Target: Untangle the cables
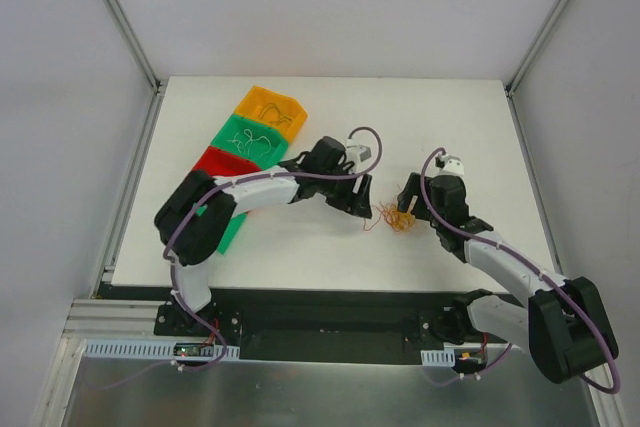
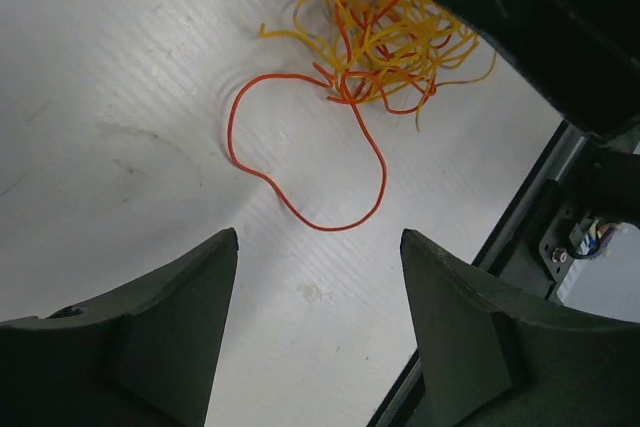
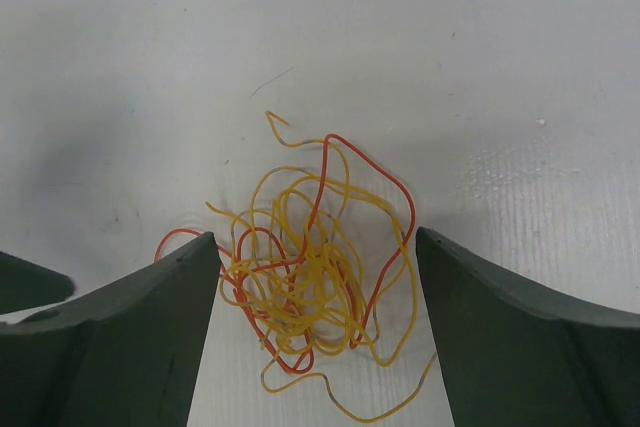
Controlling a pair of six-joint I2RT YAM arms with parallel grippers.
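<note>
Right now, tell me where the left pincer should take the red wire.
Take the red wire at its free loop, which lies flat and clear of the clump. Come down from above with the left pincer, jaws astride the loop's near bend: only one strand lies there.

One clump of cables (image 1: 397, 217), two arms (image 1: 255, 187), and at least three bins (image 1: 250, 135).

Overhead camera looks down; 2 close wrist cameras share the cables (image 3: 300, 277).
</note>
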